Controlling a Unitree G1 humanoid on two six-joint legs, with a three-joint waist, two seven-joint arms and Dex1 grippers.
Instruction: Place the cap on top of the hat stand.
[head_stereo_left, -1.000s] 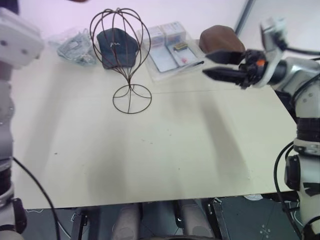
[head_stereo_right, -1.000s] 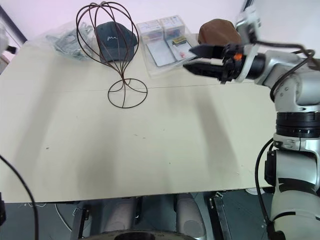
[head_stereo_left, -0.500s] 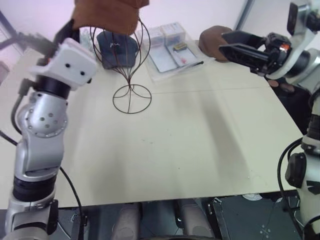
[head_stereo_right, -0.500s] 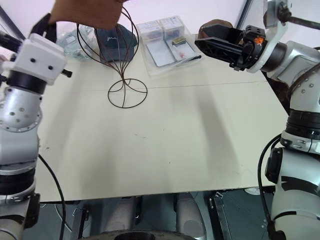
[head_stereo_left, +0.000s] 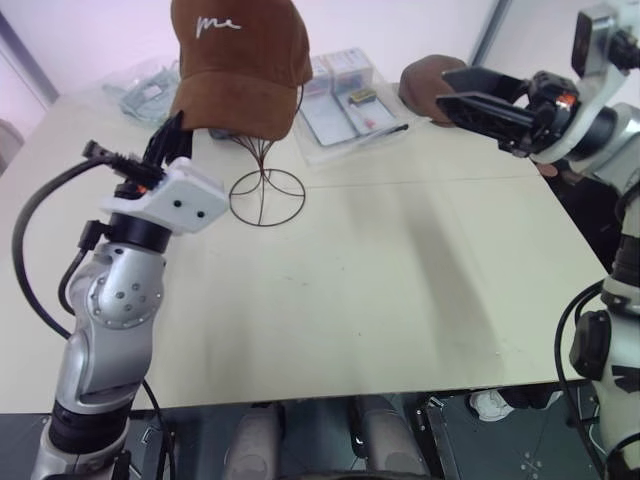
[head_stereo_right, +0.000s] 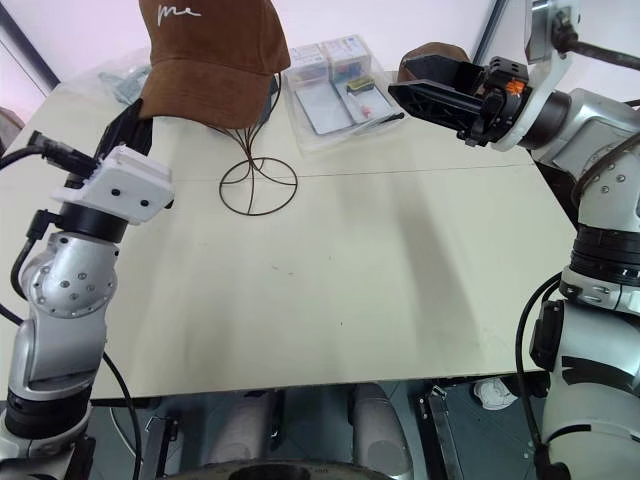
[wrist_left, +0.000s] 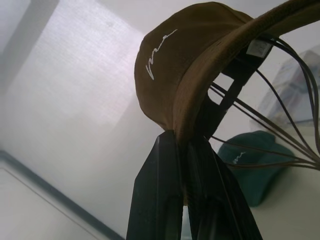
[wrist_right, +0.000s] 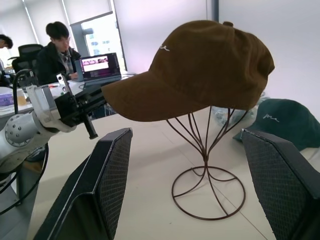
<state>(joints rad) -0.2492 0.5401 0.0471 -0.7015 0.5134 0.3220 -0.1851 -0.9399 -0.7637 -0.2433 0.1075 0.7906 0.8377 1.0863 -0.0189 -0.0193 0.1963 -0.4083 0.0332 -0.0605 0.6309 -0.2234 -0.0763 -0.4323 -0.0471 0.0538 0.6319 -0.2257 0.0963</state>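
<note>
Cap (head_stereo_left: 238, 65) seated over hat stand (head_stereo_left: 265, 185), upper left of frame.
Left gripper (wrist_left: 182, 145) clamps the brim; right gripper (wrist_right: 200, 185) spread wide.

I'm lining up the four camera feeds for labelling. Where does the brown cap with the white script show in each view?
Left eye view: the brown cap sits top centre-left, over the hat stand.
Right eye view: top left.
Left wrist view: upper centre, its brim pinched by the left gripper.
Right wrist view: upper centre, on the stand, between the right gripper's open fingers.
Shared landmark: the hat stand's wire cage and ring base.
</note>
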